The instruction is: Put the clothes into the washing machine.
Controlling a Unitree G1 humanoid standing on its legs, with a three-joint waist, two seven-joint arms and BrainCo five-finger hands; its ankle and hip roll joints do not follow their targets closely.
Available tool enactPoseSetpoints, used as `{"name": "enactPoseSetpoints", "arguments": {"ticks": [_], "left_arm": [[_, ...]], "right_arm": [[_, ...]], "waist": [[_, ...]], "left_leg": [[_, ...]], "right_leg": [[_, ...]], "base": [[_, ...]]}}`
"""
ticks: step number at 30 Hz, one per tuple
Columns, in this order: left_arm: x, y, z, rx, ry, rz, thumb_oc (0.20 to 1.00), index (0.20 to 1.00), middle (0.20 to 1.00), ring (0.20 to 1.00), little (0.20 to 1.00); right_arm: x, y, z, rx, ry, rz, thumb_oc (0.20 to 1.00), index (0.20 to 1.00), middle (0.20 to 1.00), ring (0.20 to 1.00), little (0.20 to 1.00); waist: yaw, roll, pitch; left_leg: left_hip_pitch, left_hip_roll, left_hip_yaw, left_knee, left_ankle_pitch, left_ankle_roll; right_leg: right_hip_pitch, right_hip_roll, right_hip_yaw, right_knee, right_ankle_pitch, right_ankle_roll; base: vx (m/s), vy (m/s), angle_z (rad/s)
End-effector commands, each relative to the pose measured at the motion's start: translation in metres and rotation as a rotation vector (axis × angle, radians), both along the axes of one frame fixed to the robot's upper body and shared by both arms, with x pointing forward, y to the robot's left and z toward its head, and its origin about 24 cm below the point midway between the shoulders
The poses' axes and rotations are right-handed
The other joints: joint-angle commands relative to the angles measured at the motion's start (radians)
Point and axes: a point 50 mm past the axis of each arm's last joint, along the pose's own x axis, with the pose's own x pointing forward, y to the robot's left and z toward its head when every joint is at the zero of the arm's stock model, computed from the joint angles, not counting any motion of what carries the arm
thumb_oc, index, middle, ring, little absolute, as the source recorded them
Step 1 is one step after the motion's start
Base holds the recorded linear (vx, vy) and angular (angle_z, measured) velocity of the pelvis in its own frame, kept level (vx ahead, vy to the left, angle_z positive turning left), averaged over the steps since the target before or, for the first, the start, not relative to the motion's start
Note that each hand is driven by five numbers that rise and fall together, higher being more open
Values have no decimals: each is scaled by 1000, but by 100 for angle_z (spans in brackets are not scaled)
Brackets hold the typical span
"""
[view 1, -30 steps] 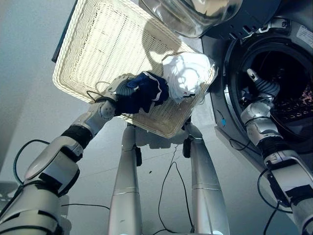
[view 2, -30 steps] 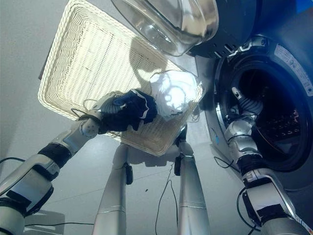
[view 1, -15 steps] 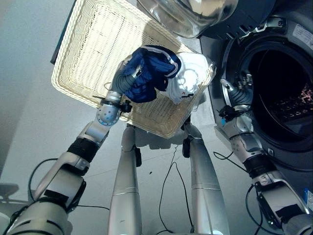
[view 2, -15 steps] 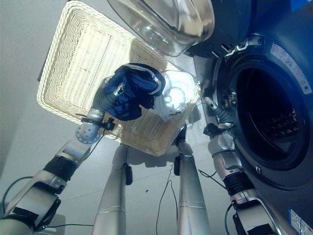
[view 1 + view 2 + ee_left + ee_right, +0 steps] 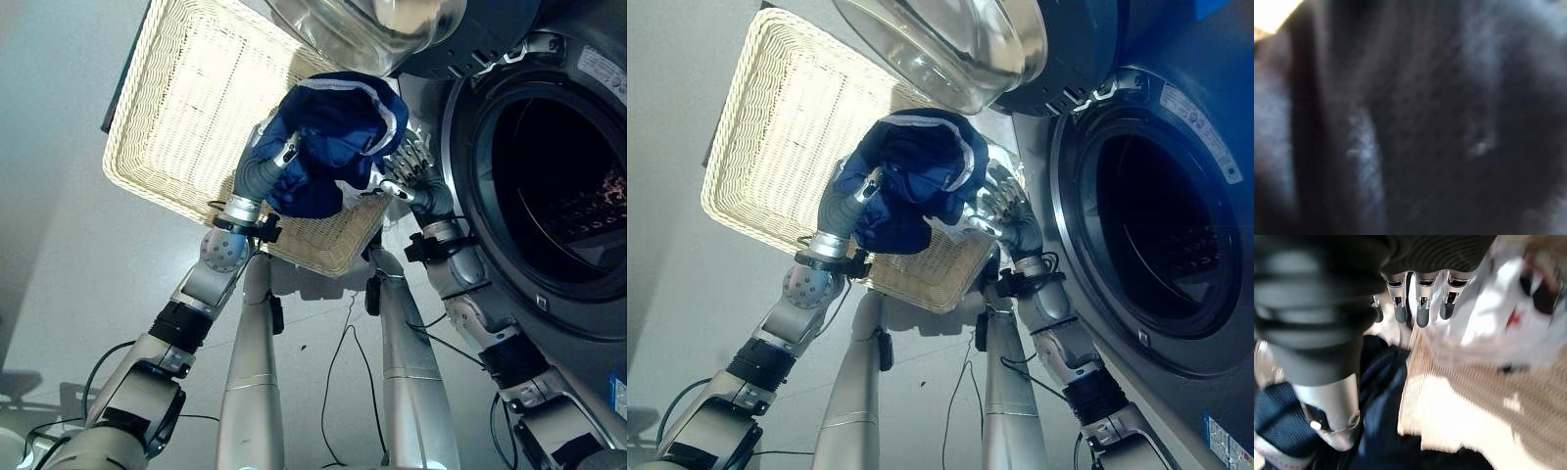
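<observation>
**Blue garment lifted clear of the basket, white one waiting below**

Held the navy blue garment [image 5: 333,137] bunched in the left hand [image 5: 277,162], fingers curled into the cloth, above the right-hand corner of the wicker basket [image 5: 186,108]. Hung as a soft, light, limp bundle, folds drooping under the fist; judged unlikely to slip from a full-handed grasp but likely to trail loose ends.

Reached in with the right hand [image 5: 991,201], fingers straight and spread, gripping nothing, just beside the blue bundle and over the white garment [image 5: 1498,318] lying in the basket's corner. Judged equally soft and light; best gathered at a bunched fold rather than a flat edge.

Stood open to the right: the washing machine drum [image 5: 558,186], dark and wide-mouthed, with its glass door [image 5: 362,29] swung out above the basket's far edge. Judged the door and the drum's rim the edges most likely to snag dangling cloth; open room lay between basket corner and drum mouth.
</observation>
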Motion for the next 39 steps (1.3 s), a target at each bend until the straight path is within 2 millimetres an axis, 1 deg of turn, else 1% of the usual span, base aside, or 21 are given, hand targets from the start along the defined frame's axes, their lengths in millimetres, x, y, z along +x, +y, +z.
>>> {"name": "enactPoseSetpoints", "arguments": {"ticks": [1,4,7,13,18,24,28,30,34,38,39], "left_arm": [[-17,-10,25,-41,-138,-106,200,200,200,200,200],[-16,-15,29,-29,-138,-115,200,200,200,200,200],[-16,-20,33,-32,-141,-114,200,200,200,200,200],[-15,-24,39,-54,-157,-85,200,200,200,200,200],[-15,-24,41,-109,-173,-37,200,200,200,200,200],[-21,-26,44,-155,-235,20,200,200,200,200,200],[-24,-28,46,-205,-253,12,200,200,200,200,200],[-27,-29,48,-257,-262,0,200,200,200,200,200],[-32,-32,51,-339,-261,-60,200,200,200,200,200],[-35,-38,52,-348,-258,-94,200,200,200,200,200],[-36,-41,52,-341,-253,-101,200,200,200,200,200]], "right_arm": [[-16,9,20,14,-114,131,1000,1000,1000,1000,1000],[-19,15,36,56,-177,188,1000,1000,1000,1000,1000],[-23,26,50,89,-232,246,1000,1000,1000,1000,1000],[-31,42,66,112,-284,318,1000,1000,1000,1000,1000],[-32,52,68,120,-268,369,1000,1000,1000,1000,1000],[-34,61,68,104,-256,387,1000,1000,1000,1000,1000],[-33,65,67,91,-250,383,1000,1000,1000,1000,1000],[-31,68,66,82,-239,376,1000,1000,1000,1000,1000],[-28,71,64,76,-213,361,1000,1000,1000,1000,1000],[-27,74,64,73,-205,352,1000,1000,1000,1000,1000],[-27,75,63,69,-202,353,774,774,774,774,774]], "waist": [[-5,16,-23],[-1,15,-23],[5,19,-23],[16,26,-23],[21,26,-23],[28,24,-23],[30,25,-23],[32,27,-23],[34,25,-23],[35,24,-23],[34,23,-23]], "left_leg": [[-12,-74,19,106,-83,44],[-8,-77,14,109,-83,46],[-9,-80,8,110,-80,46],[-17,-85,0,121,-79,47],[-19,-88,-2,126,-79,48],[-25,-93,-3,134,-80,49],[-28,-94,-4,135,-79,49],[-30,-94,-4,136,-77,50],[-32,-96,-4,140,-78,51],[-31,-99,-4,137,-77,51],[-32,-100,-4,139,-77,51]], "right_leg": [[93,69,-80,-249,190,41],[99,68,-82,-253,193,41],[101,66,-84,-254,194,42],[97,59,-91,-248,192,40],[97,57,-96,-247,191,39],[94,54,-105,-246,193,37],[92,53,-107,-244,192,37],[90,53,-108,-241,192,37],[88,52,-110,-238,191,38],[89,53,-113,-241,195,38],[88,53,-113,-241,195,39]], "base": [[0,0,0],[-3,-35,1],[0,0,0],[0,0,0],[0,0,0],[3,-13,4],[1,-4,1],[0,0,0],[0,0,0],[0,0,0],[0,0,0]]}}
